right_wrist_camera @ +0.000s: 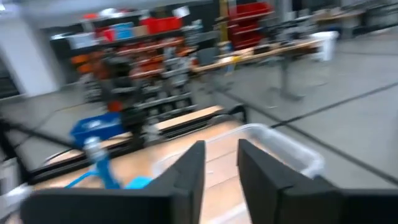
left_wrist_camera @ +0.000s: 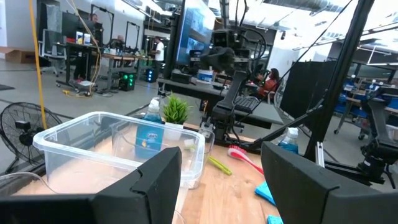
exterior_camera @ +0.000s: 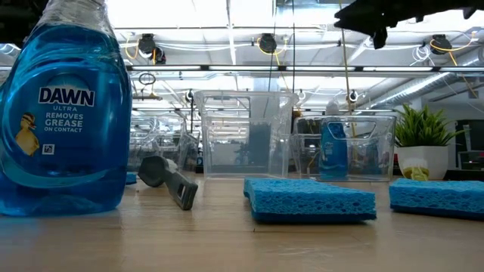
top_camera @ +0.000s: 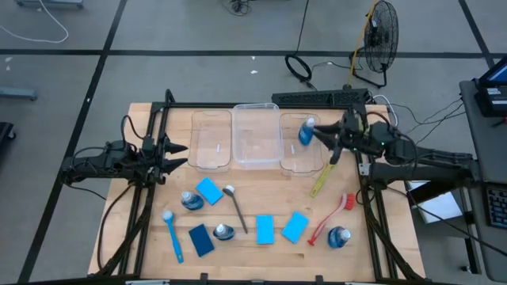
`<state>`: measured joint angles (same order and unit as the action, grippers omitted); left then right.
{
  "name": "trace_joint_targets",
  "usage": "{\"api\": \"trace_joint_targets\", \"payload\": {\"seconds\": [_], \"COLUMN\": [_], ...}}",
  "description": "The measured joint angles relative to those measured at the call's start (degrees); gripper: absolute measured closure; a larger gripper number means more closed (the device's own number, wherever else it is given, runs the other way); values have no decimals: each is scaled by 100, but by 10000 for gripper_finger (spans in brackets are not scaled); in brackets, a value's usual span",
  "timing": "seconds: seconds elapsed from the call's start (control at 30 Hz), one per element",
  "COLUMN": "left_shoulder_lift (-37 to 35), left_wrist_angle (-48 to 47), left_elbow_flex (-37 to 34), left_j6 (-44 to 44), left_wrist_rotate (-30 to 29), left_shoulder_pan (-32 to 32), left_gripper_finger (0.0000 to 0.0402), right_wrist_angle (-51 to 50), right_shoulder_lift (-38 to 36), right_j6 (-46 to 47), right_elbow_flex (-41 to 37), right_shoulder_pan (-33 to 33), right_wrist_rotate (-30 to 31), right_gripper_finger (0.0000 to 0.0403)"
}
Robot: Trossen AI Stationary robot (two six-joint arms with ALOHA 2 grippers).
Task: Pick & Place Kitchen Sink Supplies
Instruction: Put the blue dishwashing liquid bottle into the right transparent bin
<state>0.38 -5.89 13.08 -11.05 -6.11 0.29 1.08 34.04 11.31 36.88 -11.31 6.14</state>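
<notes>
A blue bottle (top_camera: 306, 131) stands upright in the right-hand clear bin (top_camera: 295, 162); it also shows in the low view (exterior_camera: 333, 151). My right gripper (top_camera: 320, 134) hovers almost shut just right of that bottle, above the bin's rim, with nothing between its fingers (right_wrist_camera: 188, 177). My left gripper (top_camera: 179, 155) waits open at the table's left side. Three more bottles (top_camera: 191, 200) (top_camera: 223, 231) (top_camera: 339, 237) stand on the near part of the table. Beside them lie several sponges (top_camera: 209, 191) (top_camera: 264, 229) (top_camera: 295, 227), one darker (top_camera: 201, 240). Blue (top_camera: 172, 235), grey (top_camera: 235, 207), red (top_camera: 331, 218) and yellow-green (top_camera: 321, 180) brushes lie flat there.
Three clear bins stand side by side at the far middle of the table: left (top_camera: 212, 141), middle (top_camera: 257, 136) and right. A small potted plant (exterior_camera: 423, 143) stands near the right bin. A dark frame runs along the table's edges (top_camera: 150, 190).
</notes>
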Motion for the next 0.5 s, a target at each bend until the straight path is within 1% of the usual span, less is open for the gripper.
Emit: {"api": "trace_joint_targets", "payload": {"seconds": [0.07, 0.17, 0.27, 0.4, 0.5], "left_shoulder_lift": [0, -2, 0, -1, -2], "left_wrist_angle": [0, 0, 4, 17, 22], "left_elbow_flex": [-1, -1, 0, 0, 0], "left_j6": [1, 2, -4, -356, -552], "left_wrist_rotate": [1, 0, 1, -14, -206], "left_shoulder_pan": [-2, 0, 0, 0, -2], "left_gripper_finger": [176, 176, 176, 176, 176], "right_wrist_angle": [-29, -180, -480, -753, -760], "right_shoulder_lift": [-31, -84, -144, -277, -440], "right_j6": [-2, -31, -63, -77, -237], "right_elbow_flex": [0, 0, 0, -4, -4], "right_shoulder_pan": [97, 208, 277, 392, 469], "right_wrist_rotate": [-260, -453, -492, -537, -1032], "right_gripper_finger": [359, 394, 394, 395, 401]}}
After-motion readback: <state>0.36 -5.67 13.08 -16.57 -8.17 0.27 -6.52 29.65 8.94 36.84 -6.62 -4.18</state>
